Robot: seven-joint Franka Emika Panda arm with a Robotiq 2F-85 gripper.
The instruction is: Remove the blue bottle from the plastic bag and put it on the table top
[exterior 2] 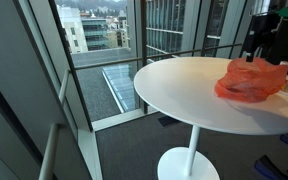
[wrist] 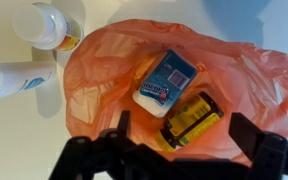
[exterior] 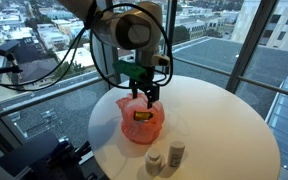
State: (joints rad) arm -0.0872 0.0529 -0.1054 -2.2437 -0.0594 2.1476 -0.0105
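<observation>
An orange plastic bag (wrist: 104, 80) lies on the round white table (exterior: 214, 120). It shows in both exterior views (exterior: 141, 122) (exterior 2: 246, 80). Inside it lie a blue and white bottle (wrist: 166, 80) with a white cap and a yellow-labelled dark bottle (wrist: 191, 120). My gripper (wrist: 179, 130) hangs just above the bag, open, with its fingers either side of the yellow-labelled bottle. It holds nothing. In an exterior view the gripper (exterior: 144, 95) is right over the bag.
Two white bottles (exterior: 165, 157) stand on the table beside the bag, near the table's edge; they also show in the wrist view (wrist: 39, 20) (wrist: 14, 80). Glass walls and a railing surround the table.
</observation>
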